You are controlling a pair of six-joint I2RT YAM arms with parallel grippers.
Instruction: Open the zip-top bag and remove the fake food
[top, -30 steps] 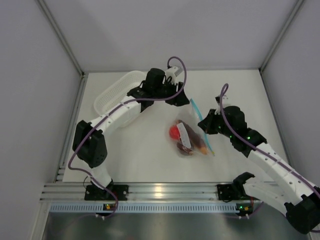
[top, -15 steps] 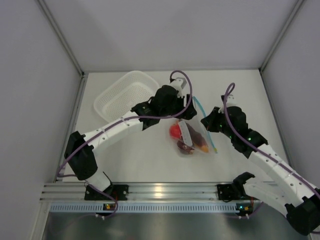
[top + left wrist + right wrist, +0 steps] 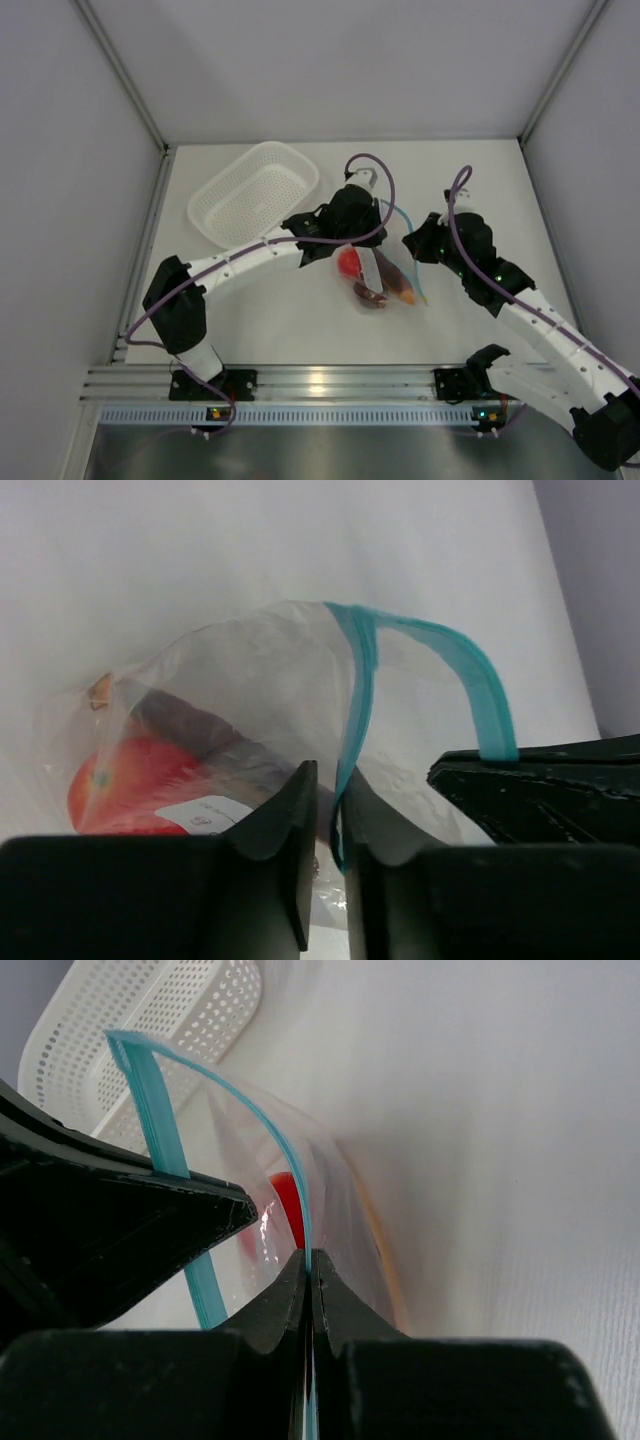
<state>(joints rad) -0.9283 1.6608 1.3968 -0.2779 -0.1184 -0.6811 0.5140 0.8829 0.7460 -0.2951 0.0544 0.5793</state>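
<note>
The clear zip-top bag [image 3: 392,272] lies mid-table with its mouth pulled open. Inside are the red tomato [image 3: 349,263], a long dark vegetable with an orange end and a small red-brown vegetable. My left gripper [image 3: 362,232] is at the mouth's left lip. In the left wrist view its jaws [image 3: 325,775] are almost closed round the blue zip strip [image 3: 360,670], which touches one finger with a thin gap beside it. My right gripper [image 3: 412,243] is shut tight on the opposite lip of the strip [image 3: 305,1210]. The tomato also shows in both wrist views [image 3: 130,780] [image 3: 288,1200].
The white perforated basket [image 3: 250,190] stands at the back left, behind the left arm. Grey walls enclose the table on three sides. The two grippers sit close together, each black body filling part of the other's wrist view [image 3: 540,780] [image 3: 110,1230].
My left arm has moved slightly back towards my base at the bag's mouth, and its jaws now sit round the zip strip. The right gripper has kept hold of the bag's other lip.
</note>
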